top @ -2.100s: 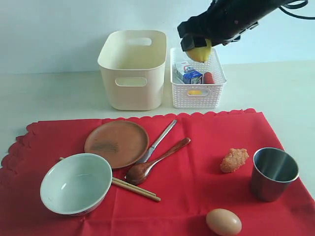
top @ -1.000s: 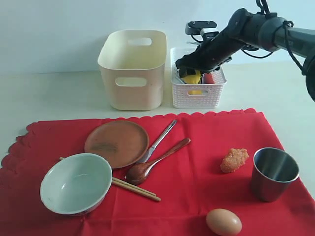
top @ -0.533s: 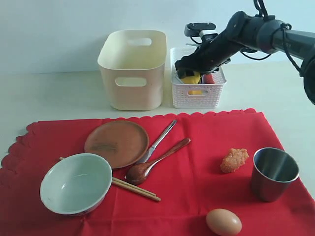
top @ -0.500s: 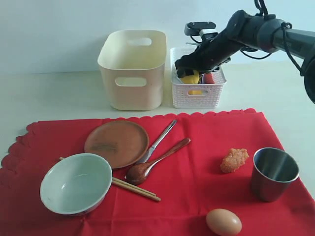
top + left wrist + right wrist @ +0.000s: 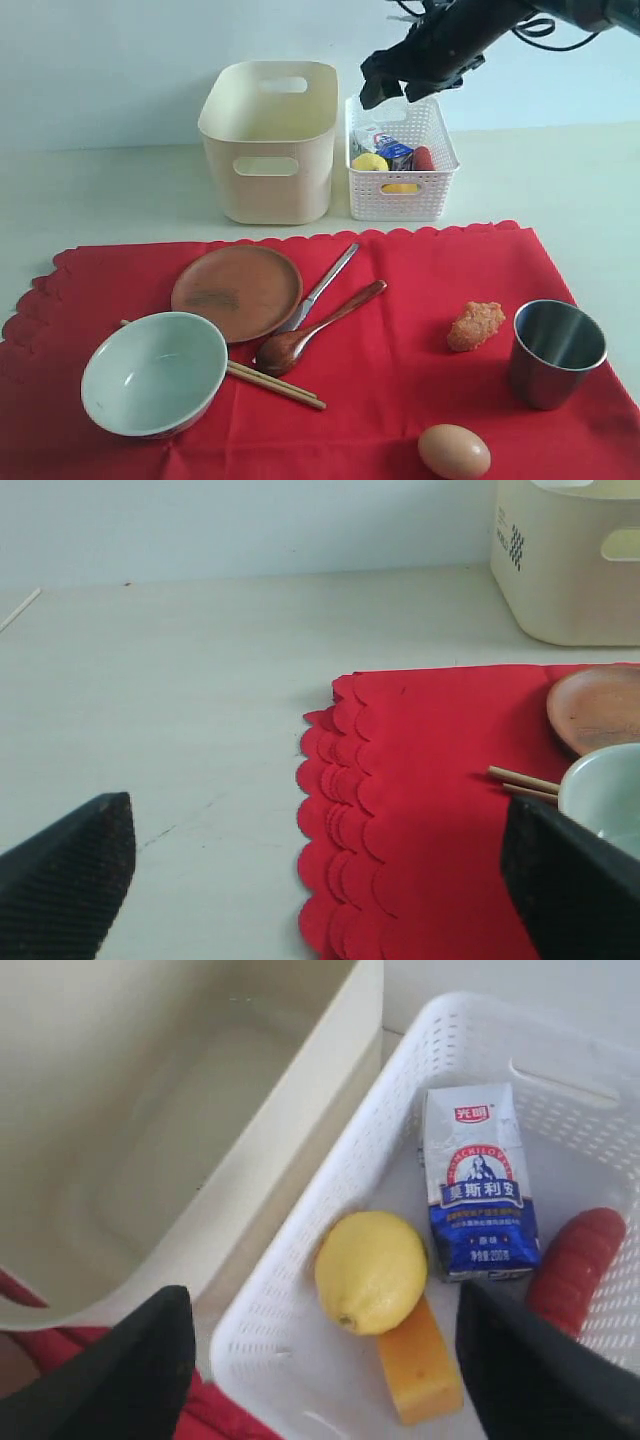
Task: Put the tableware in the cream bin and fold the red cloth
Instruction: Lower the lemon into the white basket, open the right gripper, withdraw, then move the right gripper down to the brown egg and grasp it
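Note:
The red cloth (image 5: 400, 330) lies flat on the table. On it are the pale bowl (image 5: 153, 373), brown plate (image 5: 237, 291), wooden spoon (image 5: 318, 326), slim metal utensil (image 5: 322, 287), chopsticks (image 5: 275, 384) and steel cup (image 5: 556, 352). The cream bin (image 5: 268, 140) stands behind the cloth with nothing visible inside it (image 5: 150, 1130). My right gripper (image 5: 385, 85) hangs open and holds nothing above the white basket (image 5: 330, 1370). My left gripper (image 5: 320, 880) is open above the cloth's scalloped edge (image 5: 400, 810), near the bowl (image 5: 610, 790); the exterior view does not show it.
The white perforated basket (image 5: 402, 195) beside the bin holds a lemon (image 5: 370, 1270), a milk carton (image 5: 478, 1185), an orange block (image 5: 420, 1360) and a red item (image 5: 575, 1265). An egg (image 5: 454, 451) and a fried piece (image 5: 476, 325) lie on the cloth near the cup.
The right gripper has let go of the lemon, which now rests in the white basket, and has risen out of the basket. Nothing on the cloth has moved.

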`<state>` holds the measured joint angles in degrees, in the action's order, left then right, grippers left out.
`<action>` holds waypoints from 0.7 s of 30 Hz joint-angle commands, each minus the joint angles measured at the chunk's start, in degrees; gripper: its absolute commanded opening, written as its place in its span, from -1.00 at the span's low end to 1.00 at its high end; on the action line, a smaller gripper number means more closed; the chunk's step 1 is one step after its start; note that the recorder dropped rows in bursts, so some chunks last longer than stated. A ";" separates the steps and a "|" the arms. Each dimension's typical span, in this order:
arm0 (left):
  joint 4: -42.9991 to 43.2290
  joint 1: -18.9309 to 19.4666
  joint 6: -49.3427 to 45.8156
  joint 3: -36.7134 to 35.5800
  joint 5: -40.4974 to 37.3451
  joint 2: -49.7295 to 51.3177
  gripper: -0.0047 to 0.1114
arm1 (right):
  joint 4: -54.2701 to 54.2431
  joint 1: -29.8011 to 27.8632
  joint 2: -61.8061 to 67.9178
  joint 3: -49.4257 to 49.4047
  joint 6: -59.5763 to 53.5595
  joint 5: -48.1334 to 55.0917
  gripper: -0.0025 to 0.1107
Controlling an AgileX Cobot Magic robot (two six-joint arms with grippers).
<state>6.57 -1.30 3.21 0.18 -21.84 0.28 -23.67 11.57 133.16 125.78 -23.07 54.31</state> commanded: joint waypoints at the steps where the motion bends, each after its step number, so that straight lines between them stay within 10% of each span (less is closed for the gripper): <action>1: 0.11 0.16 -0.04 -0.18 0.64 -0.28 0.70 | 2.23 0.10 -3.79 0.45 2.74 4.80 0.29; 21: 0.11 0.16 -0.04 -0.18 0.64 -0.28 0.70 | 8.81 0.10 -25.83 -17.64 4.62 9.33 0.28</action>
<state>6.57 -1.30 3.21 0.18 -21.84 0.28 -15.24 11.57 111.05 112.30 -17.38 65.86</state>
